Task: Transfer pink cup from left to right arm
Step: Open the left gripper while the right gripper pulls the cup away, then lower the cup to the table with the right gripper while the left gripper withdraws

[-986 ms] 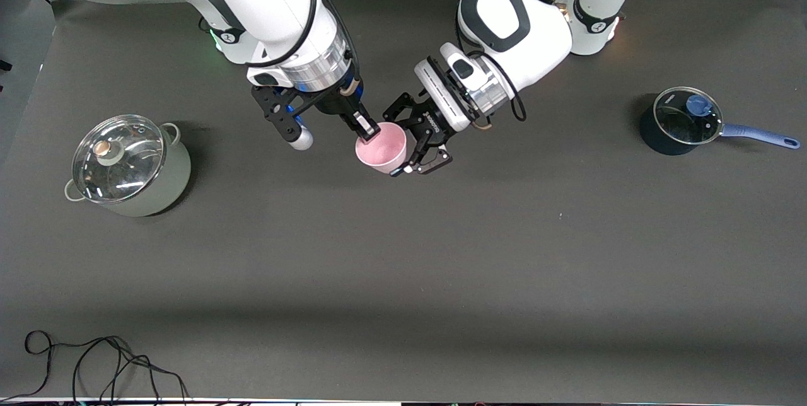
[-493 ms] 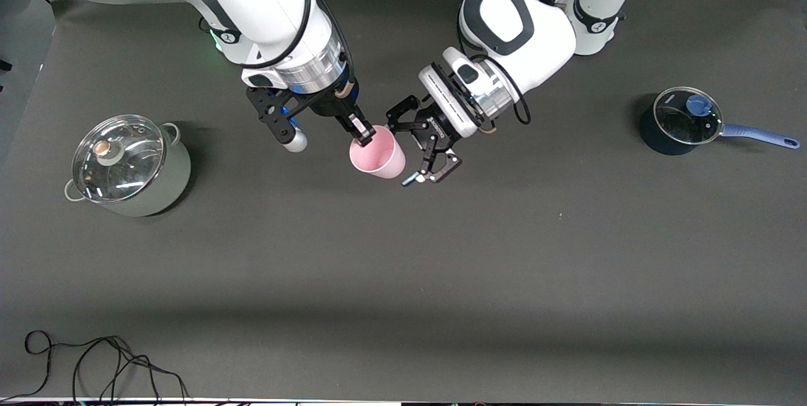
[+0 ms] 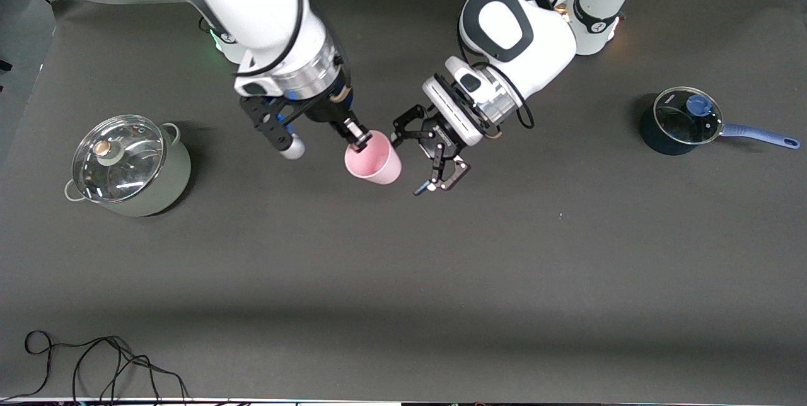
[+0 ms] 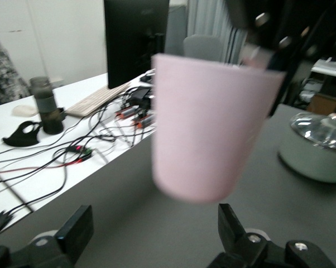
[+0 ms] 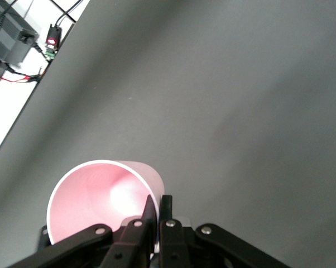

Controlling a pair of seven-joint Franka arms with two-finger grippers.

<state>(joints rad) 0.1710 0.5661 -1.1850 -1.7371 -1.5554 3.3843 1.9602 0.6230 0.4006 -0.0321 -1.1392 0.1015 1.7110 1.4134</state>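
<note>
In the front view the pink cup [image 3: 373,158] hangs tilted over the middle of the worktop [image 3: 441,280], pinched at its rim by the right claw [image 3: 357,139], one finger inside the mouth and one outside. The left claw [image 3: 435,163] stands just beside the cup with its fingers spread and apart from the wall, so the handover looks all but made. In the left wrist view the cup [image 4: 210,125] floats clear beyond the spread fingers [image 4: 232,226], touching neither. In the right wrist view the pressed-together claw [image 5: 156,215] bites the rim of the cup [image 5: 98,201]. A good finish would be for the left arm to draw straight back without brushing the cup, while the right arm holds firm and level.
</note>
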